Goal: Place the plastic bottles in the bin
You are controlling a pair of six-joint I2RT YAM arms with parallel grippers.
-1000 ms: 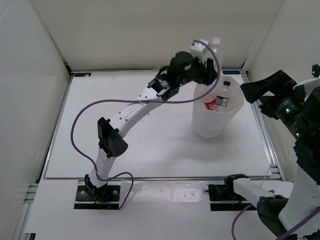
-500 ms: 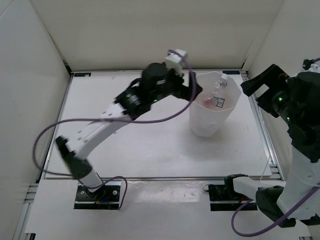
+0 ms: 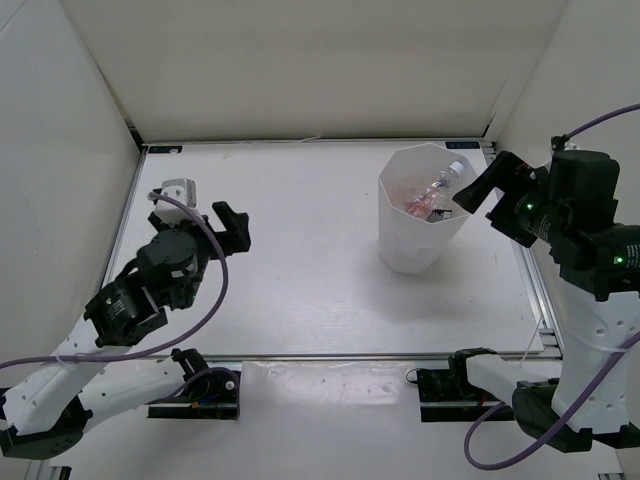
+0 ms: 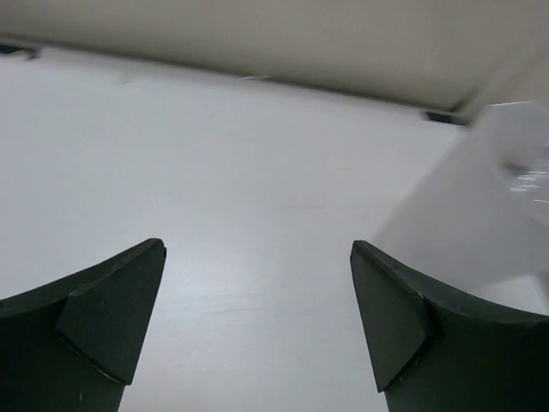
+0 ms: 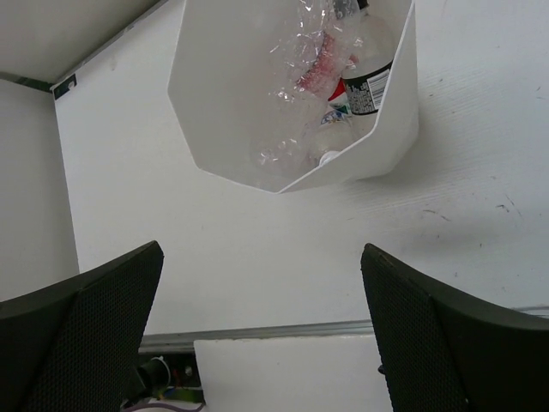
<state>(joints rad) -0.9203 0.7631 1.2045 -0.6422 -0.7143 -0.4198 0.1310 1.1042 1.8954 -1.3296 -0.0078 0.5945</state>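
Observation:
The white bin (image 3: pixel 410 250) stands at the back right of the table, and several clear plastic bottles (image 3: pixel 430 193) lie inside it. From the right wrist view I look down into the bin (image 5: pixel 390 146) and see the bottles (image 5: pixel 339 81) piled up, one with a red label, one with a dark label. My right gripper (image 5: pixel 262 253) hangs open just right of the bin (image 3: pixel 487 192), holding nothing. My left gripper (image 3: pixel 196 220) is open and empty over the near left of the table. In the left wrist view the left gripper (image 4: pixel 257 257) frames bare table, with the bin (image 4: pixel 480 206) blurred at the right.
White enclosure walls (image 3: pixel 60 180) close in the table on the left, back and right. A metal rail (image 3: pixel 330 355) runs along the front edge, by the two arm bases. A purple cable (image 3: pixel 215 290) loops off the left arm.
My left arm has swung back from over the bin to the near left of the table, and its jaws now stand open. The right arm has shifted slightly beside the bin.

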